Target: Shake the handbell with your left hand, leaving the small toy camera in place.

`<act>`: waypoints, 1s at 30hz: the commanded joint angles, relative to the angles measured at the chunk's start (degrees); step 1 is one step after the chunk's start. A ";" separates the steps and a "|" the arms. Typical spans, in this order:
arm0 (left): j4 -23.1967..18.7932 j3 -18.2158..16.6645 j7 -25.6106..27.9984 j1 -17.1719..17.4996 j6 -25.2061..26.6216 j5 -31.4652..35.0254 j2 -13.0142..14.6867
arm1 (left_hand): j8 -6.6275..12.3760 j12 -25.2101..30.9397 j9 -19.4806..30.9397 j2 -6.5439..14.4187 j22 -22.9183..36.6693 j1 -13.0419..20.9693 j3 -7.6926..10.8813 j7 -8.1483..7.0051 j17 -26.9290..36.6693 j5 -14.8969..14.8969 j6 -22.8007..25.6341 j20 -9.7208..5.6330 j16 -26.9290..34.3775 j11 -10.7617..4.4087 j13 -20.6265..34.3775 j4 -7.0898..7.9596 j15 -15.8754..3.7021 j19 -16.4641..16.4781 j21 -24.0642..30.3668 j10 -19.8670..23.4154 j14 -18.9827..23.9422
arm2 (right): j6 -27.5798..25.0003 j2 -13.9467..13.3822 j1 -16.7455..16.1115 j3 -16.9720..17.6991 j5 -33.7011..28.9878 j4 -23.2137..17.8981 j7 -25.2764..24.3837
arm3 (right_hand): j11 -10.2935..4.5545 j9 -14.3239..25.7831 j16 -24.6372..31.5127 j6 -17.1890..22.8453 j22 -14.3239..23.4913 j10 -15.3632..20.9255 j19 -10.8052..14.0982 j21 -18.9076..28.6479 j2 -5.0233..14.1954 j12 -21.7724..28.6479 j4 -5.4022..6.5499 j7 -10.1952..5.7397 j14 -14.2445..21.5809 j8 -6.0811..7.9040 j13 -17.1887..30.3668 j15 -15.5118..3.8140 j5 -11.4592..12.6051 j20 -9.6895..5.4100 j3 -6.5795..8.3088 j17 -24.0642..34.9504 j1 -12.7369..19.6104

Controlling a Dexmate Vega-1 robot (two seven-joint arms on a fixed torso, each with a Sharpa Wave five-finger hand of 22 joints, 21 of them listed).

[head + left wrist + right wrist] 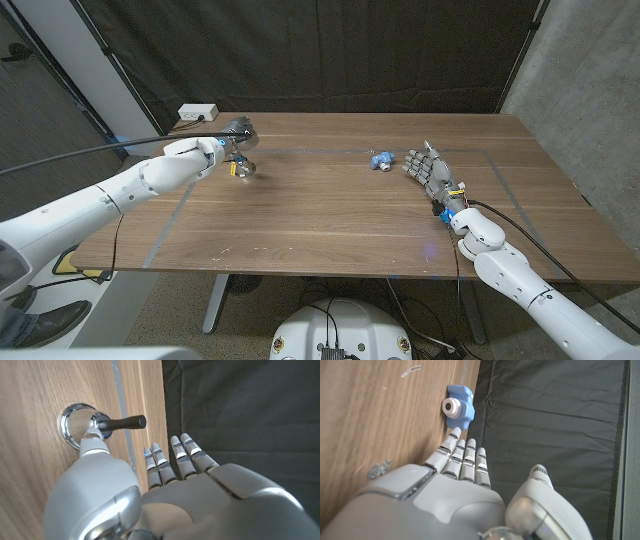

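Note:
The handbell (243, 167) stands upright at the back left of the table, a chrome bell (74, 424) with a black handle (124, 422). My left hand (207, 150) is right beside it. The thumb (92, 445) reaches the top of the bell where the handle begins, and the other fingers (172, 460) stretch straight past the handle without closing on it. The small blue toy camera (381, 159) sits at the back middle right, its white lens (451, 406) facing my right hand (430, 172). That hand holds nothing, and its fingertips (462, 445) stop just short of the camera.
A white power strip (197, 113) lies at the table's back left corner, close behind the bell. Grey tape lines (170, 225) mark a rectangle on the wooden table (320, 225). A black curtain hangs behind and a concrete wall stands at the right.

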 commanded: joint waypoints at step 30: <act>9.33 7.60 0.22 -7.70 -3.23 1.33 -3.01 | 4.12 0.46 0.23 0.52 0.54 3.76 0.03 -2.27 0.55 0.68 12.92 -1.48 1.30 -0.63 0.63 0.26 -7.92 3.30 1.49 9.39 7.02 | -3.85 1.10 1.29 -0.78 0.99 0.22 -2.28 | 0.01 0.22 0.70 1.69 0.33 2.11 1.69 0.83 1.37 0.91 -0.26 -0.13 2.32 0.74 0.33 -0.56 -0.18 -0.11 0.80 0.22 1.15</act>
